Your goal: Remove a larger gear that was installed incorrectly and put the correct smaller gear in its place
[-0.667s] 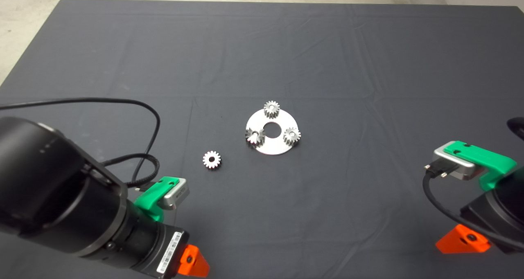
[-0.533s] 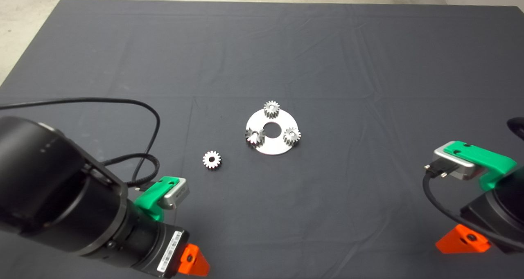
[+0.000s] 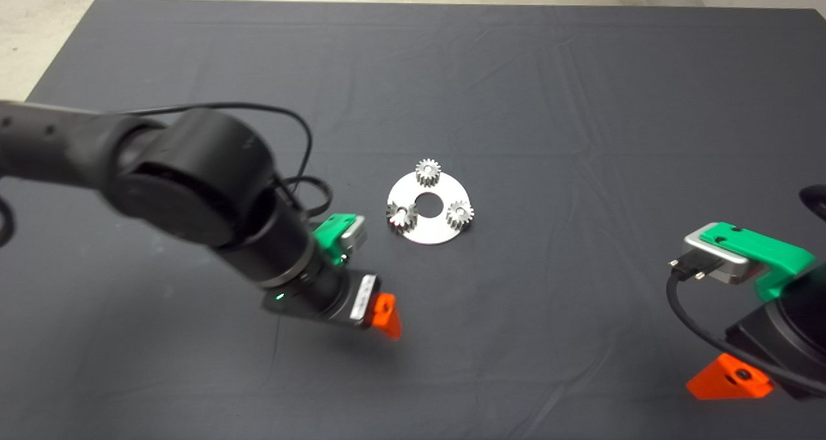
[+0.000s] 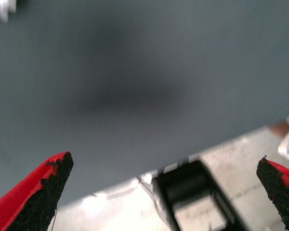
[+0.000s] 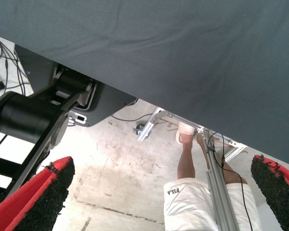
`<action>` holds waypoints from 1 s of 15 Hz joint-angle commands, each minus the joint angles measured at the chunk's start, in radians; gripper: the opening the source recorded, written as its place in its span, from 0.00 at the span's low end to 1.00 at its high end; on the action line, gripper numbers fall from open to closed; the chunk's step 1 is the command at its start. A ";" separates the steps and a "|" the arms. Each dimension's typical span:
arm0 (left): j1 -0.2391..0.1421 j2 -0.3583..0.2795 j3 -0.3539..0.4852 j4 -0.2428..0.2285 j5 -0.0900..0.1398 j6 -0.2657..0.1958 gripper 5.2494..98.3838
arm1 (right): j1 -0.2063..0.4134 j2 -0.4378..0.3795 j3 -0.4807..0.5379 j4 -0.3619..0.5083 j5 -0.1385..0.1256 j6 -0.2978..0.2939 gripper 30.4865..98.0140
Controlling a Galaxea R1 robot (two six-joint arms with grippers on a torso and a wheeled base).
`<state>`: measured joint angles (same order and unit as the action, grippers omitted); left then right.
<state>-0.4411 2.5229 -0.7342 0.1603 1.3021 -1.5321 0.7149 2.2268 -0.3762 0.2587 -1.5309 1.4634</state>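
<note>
Reaching in from the left w/ the left gripper, hanging over the mat just short of the round plate, nearer the robot. Showing only one red finger from overhead, so can't judge the jaws there. Switching to the left wrist cam: left gripper w/ jaws spread wide, nothing between the pads, just mat below and floor past its edge. Catching a white toothed edge in that view's corner, prob. the smaller gear, well clear of both fingers. Can't find it from overhead; arm covers that patch of mat.

Counting three gears on the plate around its centre hole. Taking the one on the left edge, w/ a bright pin at its middle, for the larger gear, though not certain. Seeing the other two gears at the far edge and the right edge. None of these visible to either wrist cam.

Parked at lower right: right gripper, well away from the plate. Confirming by right wrist cam: right gripper w/ jaws wide apart, empty. Also picking up there the mat's edge, a black robot base, and a person's leg beside a metal frame.
</note>
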 commanded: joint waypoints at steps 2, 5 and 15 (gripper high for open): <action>-0.013 0.092 -0.173 0.036 -0.004 0.088 1.00 | 0.023 -0.002 0.005 -0.027 -0.120 0.002 0.98; -0.013 0.156 -0.264 0.036 -0.003 0.152 1.00 | 0.021 0.000 0.005 -0.027 -0.120 0.002 0.98; -0.013 0.293 -0.545 0.038 0.095 0.342 1.00 | 0.018 0.003 0.005 -0.026 -0.120 0.002 0.98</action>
<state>-0.4406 2.7864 -1.2317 0.1914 1.3718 -1.2526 0.7147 2.2274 -0.3757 0.2583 -1.5320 1.4634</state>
